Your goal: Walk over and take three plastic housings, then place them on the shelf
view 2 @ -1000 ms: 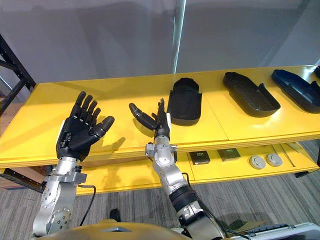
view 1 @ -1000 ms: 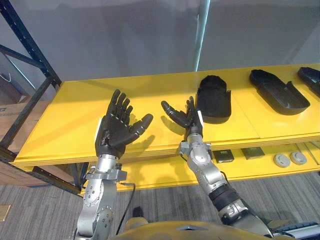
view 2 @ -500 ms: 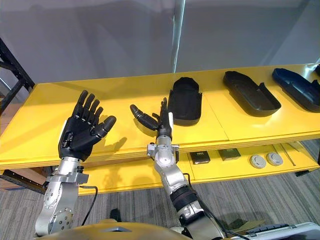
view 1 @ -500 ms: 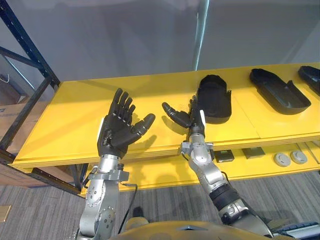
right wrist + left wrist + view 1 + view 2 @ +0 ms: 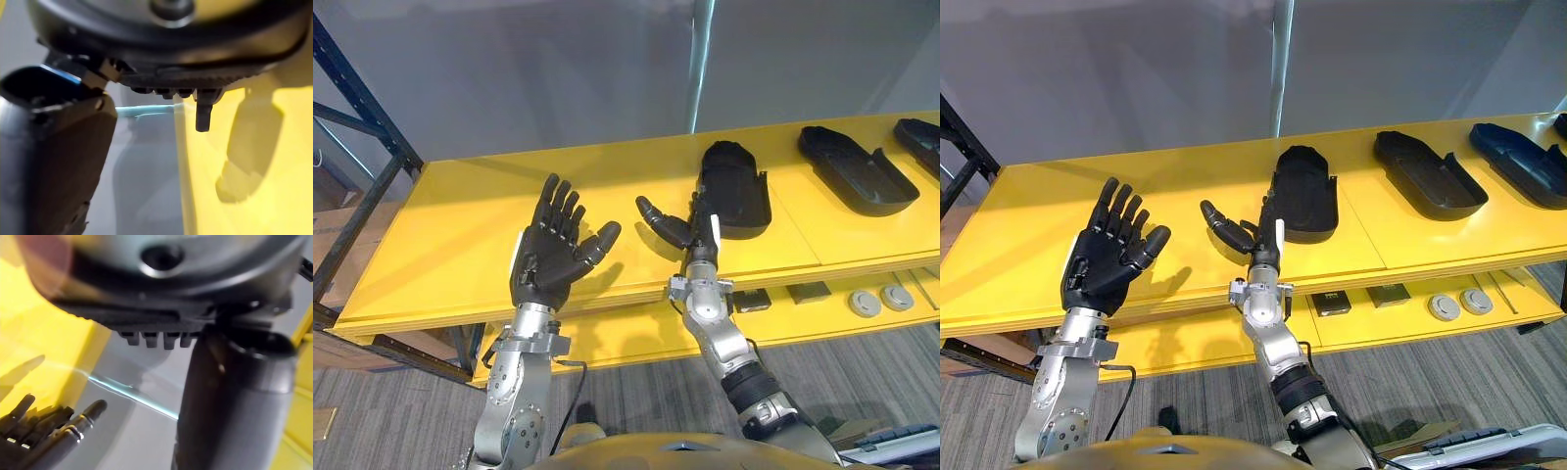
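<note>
Four black plastic housings lie on the yellow shelf top (image 5: 460, 225): the nearest housing (image 5: 736, 188) at the centre, a second housing (image 5: 854, 180) further right, a third housing (image 5: 922, 143) beyond it, a fourth at the right edge. My left hand (image 5: 551, 257) is raised over the shelf's front left part, fingers spread, holding nothing. My right hand (image 5: 690, 228) is upright just in front of the nearest housing, thumb out to the left, fingers straight, and empty; whether it touches the housing I cannot tell.
A lower yellow shelf level (image 5: 626, 338) holds small dark boxes (image 5: 754, 300) and round grey parts (image 5: 864, 303). A dark blue rack post (image 5: 362, 108) stands at the left. A grey wall rises behind the shelf; grey carpet (image 5: 401, 421) lies below.
The camera has shifted slightly, so the shelf sits slightly tilted, its right side a little higher. Both hands have moved a bit to the right, the right one closer to the nearest housing.
</note>
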Robot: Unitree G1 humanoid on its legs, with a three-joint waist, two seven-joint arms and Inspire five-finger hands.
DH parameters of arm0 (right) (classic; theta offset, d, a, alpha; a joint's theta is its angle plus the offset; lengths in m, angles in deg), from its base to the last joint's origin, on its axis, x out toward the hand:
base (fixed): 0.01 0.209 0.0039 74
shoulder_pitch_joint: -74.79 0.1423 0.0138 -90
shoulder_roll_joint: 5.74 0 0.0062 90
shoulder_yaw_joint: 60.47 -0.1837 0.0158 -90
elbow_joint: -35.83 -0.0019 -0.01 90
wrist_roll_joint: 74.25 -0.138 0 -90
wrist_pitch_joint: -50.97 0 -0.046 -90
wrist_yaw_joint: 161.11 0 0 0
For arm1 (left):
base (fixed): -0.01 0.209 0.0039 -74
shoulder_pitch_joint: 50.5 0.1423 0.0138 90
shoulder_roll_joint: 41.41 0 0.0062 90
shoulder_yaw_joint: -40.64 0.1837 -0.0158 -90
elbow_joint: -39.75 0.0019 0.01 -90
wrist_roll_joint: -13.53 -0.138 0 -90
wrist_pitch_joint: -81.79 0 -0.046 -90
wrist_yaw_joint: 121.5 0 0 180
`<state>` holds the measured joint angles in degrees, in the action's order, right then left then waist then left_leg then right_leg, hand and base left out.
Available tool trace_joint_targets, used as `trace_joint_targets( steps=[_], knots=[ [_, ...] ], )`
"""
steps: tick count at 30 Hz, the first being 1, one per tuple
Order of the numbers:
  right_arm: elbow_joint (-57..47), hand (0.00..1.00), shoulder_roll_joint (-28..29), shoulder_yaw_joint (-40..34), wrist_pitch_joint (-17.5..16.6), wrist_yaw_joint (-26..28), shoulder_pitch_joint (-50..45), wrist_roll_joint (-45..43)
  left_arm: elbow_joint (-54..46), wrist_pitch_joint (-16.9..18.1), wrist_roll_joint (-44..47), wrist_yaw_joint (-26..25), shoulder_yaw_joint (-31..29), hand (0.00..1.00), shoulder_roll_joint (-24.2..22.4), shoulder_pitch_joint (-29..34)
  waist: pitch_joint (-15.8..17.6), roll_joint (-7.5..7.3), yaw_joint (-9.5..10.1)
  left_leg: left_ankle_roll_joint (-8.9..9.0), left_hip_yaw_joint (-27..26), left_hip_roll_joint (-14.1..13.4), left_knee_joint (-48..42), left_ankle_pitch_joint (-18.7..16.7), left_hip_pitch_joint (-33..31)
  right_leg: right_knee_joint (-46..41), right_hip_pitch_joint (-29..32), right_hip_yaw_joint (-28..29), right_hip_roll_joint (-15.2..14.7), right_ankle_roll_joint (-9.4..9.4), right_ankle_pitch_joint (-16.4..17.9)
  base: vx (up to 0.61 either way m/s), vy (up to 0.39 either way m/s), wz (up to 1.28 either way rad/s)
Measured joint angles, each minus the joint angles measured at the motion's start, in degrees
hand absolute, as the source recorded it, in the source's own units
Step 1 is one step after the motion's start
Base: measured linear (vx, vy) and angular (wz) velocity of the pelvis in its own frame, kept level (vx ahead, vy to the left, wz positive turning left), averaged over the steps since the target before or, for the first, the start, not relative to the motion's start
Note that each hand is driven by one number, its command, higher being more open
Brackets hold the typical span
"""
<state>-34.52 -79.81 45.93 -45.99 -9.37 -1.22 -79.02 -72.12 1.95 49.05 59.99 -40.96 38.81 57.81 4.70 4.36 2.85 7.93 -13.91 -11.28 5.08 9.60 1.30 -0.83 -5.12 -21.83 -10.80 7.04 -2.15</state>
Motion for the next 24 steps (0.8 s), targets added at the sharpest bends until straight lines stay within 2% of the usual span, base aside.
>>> trace_joint_targets(
  steps=[6,20,22,23,24],
  knots=[
    [-2.98,1.00,-0.04,-0.82,0.02,-1.30,-2.28,0.03,0.04,0.00,0.62,0.01,-0.05,1.00,-0.28,0.00,0.00,-0.01,-0.13,0.02,-0.35,-0.03,0.00,-0.10,0.09,0.02,0.17,0.34,0.00,0.02,-0.03,0.00,-0.003,-0.02],
    [-6.13,1.00,-0.31,-2.78,0.17,-0.61,-4.26,0.03,0.05,-0.15,0.61,0.08,0.67,1.00,-0.55,-0.36,-0.01,0.00,-1.55,-0.02,-1.69,-0.05,-0.15,-0.28,0.25,0.01,1.03,1.68,-0.01,0.53,-0.43,0.00,-0.003,-0.04],
    [-6.15,1.00,-0.42,-2.95,0.16,0.40,-4.26,0.00,0.05,-0.25,0.61,0.08,0.73,1.00,-0.55,-0.36,-0.01,0.00,-1.60,-0.02,-1.72,-0.05,-0.15,-0.28,0.28,0.00,1.02,1.70,-0.01,0.53,-0.43,0.00,0.000,0.00],
    [-6.38,1.00,-2.41,-2.54,-0.88,7.61,-4.29,-0.26,0.05,-0.35,0.57,0.01,0.73,1.00,-0.54,-0.36,-0.02,0.01,-1.57,-0.02,-1.72,-0.06,-0.12,-0.28,0.29,0.00,1.01,1.70,-0.01,0.52,-0.43,0.00,0.000,0.00],
    [-6.64,1.00,-2.54,-2.45,-2.32,9.87,-4.29,-0.27,0.05,-0.39,0.55,-0.02,0.69,1.00,-0.54,-0.36,-0.03,0.02,-1.59,-0.02,-1.72,-0.06,-0.11,-0.28,0.30,-0.01,1.00,1.70,-0.01,0.53,-0.43,0.00,0.000,0.00]
  ],
)
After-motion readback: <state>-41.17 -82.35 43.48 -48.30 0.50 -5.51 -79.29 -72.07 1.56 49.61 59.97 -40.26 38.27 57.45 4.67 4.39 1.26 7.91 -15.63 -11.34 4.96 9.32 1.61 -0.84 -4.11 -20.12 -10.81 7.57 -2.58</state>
